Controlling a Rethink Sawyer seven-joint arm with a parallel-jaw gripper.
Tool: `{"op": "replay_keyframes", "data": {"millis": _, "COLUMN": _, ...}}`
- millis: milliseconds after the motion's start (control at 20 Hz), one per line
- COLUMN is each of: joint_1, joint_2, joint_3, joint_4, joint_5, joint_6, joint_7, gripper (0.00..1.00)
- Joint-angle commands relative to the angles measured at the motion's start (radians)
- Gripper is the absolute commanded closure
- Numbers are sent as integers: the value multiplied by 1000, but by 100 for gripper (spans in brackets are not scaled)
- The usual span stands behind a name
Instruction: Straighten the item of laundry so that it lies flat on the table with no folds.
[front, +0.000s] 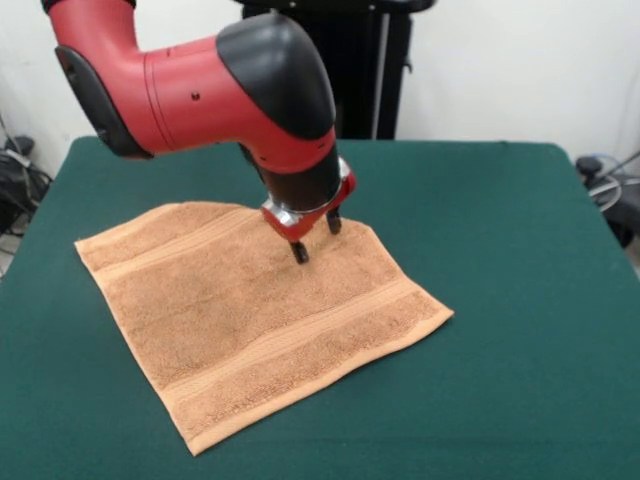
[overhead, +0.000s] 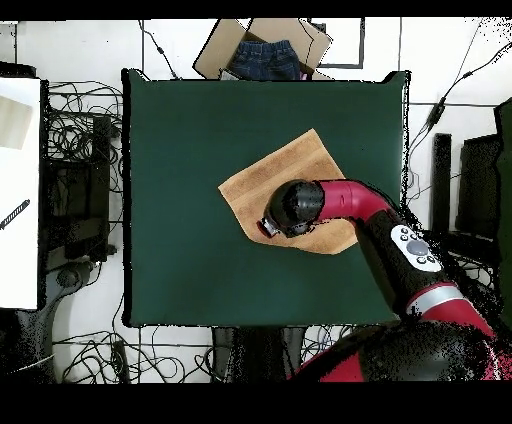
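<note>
one towel (front: 260, 320), one arm (front: 200, 85), one end effector (front: 315, 238), one bench (front: 520, 300). the towel is a light orange-tan terry square lying spread on the dark green felt top of the bench, with two woven band stripes, one near each of two opposite edges. in the front view it sits left of the bench's middle, turned like a diamond: one corner points toward the camera at the lower left, one toward the right, one toward the left edge, and the far one is tucked under, leaving a blunt edge by the end effector. the bands run from lower left to upper right in that view, so no side is square with the bench's edges. it looks close to flat, with only slight waviness along the near edge; the far corner is folded under.

the end effector hangs over the towel's far part, its two dark fingers (front: 299, 252) pointing down and fully open, holding nothing; whether the tips touch the cloth cannot be told.

in the overhead view the arm's black joint covers part of the towel (overhead: 290, 165), which lies right of the bench's (overhead: 180, 200) centre. round the bench is a pale floor with many black cables (overhead: 85, 130), a white surface (overhead: 20, 190) at one side, and an open cardboard box (overhead: 262, 48) with blue denim inside beyond the far edge. a white wall (front: 500, 70) stands behind the bench in the front view.
</note>
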Motion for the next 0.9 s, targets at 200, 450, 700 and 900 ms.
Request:
{"op": "replay_keyframes", "data": {"millis": 200, "joint_1": 15, "joint_2": -53, "joint_3": 30, "joint_4": -14, "joint_5": -7, "joint_6": 27, "joint_7": -96, "gripper": 0}}
{"op": "replay_keyframes", "data": {"millis": 450, "joint_1": 15, "joint_2": -191, "joint_3": 6, "joint_4": 107, "joint_5": 39, "joint_6": 27, "joint_7": 29, "gripper": 0}}
{"op": "replay_keyframes", "data": {"millis": 700, "joint_1": 19, "joint_2": -282, "joint_3": -4, "joint_4": 156, "joint_5": 87, "joint_6": 79, "joint_7": 46, "gripper": 0}}
{"op": "replay_keyframes", "data": {"millis": 900, "joint_1": 23, "joint_2": -296, "joint_3": -15, "joint_4": 157, "joint_5": 104, "joint_6": 96, "joint_7": 37, "gripper": 0}}
